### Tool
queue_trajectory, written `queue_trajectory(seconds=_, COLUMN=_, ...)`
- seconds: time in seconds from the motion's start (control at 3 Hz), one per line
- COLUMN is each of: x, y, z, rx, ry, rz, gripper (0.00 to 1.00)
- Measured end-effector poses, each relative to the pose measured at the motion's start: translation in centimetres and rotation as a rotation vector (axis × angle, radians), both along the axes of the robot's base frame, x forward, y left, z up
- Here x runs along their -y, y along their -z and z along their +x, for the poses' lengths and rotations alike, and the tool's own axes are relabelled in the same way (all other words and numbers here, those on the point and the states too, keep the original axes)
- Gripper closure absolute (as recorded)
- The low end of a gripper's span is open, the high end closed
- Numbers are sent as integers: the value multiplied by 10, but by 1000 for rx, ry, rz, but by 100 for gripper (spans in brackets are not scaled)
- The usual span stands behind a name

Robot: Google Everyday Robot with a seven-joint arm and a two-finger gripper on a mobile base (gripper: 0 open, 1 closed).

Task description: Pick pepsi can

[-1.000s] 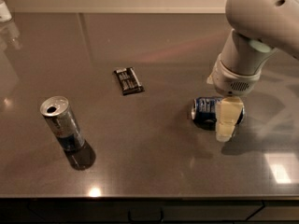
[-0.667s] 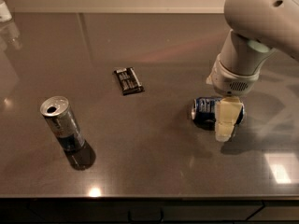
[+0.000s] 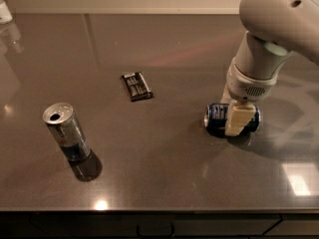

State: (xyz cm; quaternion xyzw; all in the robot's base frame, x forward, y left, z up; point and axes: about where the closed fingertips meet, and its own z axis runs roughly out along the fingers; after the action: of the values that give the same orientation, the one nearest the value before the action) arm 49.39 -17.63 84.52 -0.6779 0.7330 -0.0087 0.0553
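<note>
The pepsi can (image 3: 216, 118) is short and dark blue with white print. It lies on its side on the dark table (image 3: 174, 59), right of centre. My gripper (image 3: 233, 117) comes down on it from above. The near cream finger (image 3: 237, 121) reaches across the can's front; the far finger is hidden behind the can. The gripper is closing on the can, which rests on the table.
A taller slim silver can (image 3: 66, 131) stands upright at the front left. A small flat black packet (image 3: 136, 86) lies in the middle. A white object (image 3: 4, 11) sits at the far left corner. The table's front edge (image 3: 159, 212) runs along the bottom.
The near finger has moved slightly inward toward the can's front. The can and the other objects have stayed in place.
</note>
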Motion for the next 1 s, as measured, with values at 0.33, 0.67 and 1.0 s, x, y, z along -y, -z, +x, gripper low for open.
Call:
queue_trajectory(seconds=0.33, x=0, y=-2, z=1, rx=3, ry=0, rz=1, gripper=64)
queue_trajectory(seconds=0.67, x=-3, y=-22, z=0, rx=21, ry=1, rz=10, gripper=86)
queue_trajectory(seconds=1.0, x=-5, y=-36, z=-1, rx=34, ry=1, rz=16, gripper=100)
